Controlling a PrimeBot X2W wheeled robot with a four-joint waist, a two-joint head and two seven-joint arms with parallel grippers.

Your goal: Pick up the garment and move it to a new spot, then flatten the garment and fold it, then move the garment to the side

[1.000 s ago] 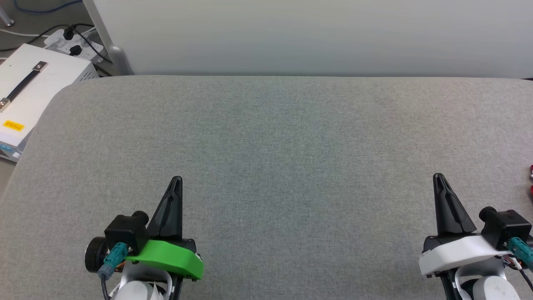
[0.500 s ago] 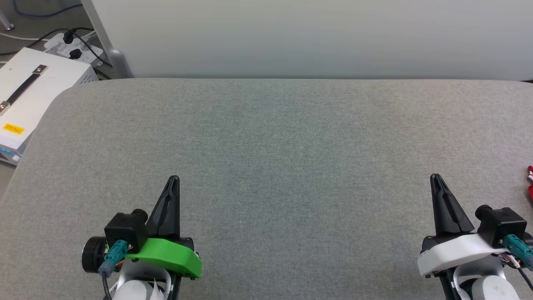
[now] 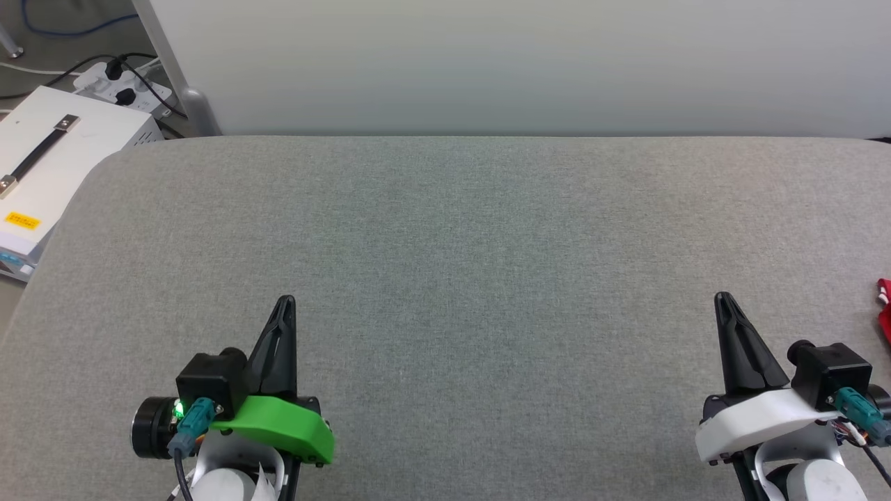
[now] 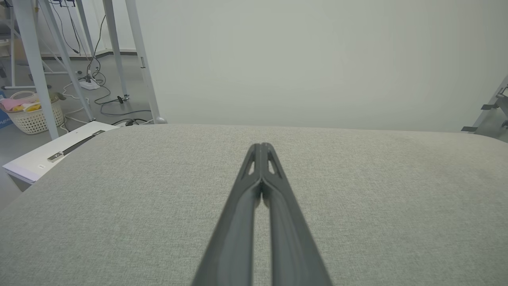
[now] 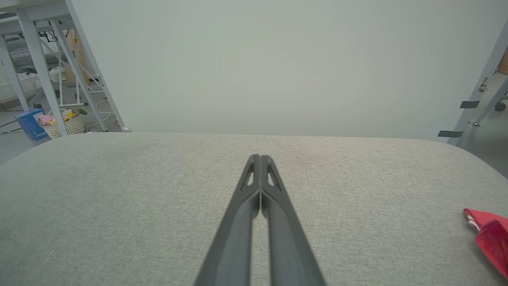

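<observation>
Both left fingers (image 3: 280,344) and right fingers (image 3: 738,344) clenched empty; garment (image 5: 490,238) lies farther right

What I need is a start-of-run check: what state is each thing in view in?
left gripper: jaws shut, empty.
right gripper: jaws shut, empty.
garment: lying unheld at the right of the grey surface, partly out of frame.
power strip: two black plugs in.
laundry basket: holding clothes.

The head camera has shifted — more of the garment (image 3: 886,320) shows at right.
</observation>
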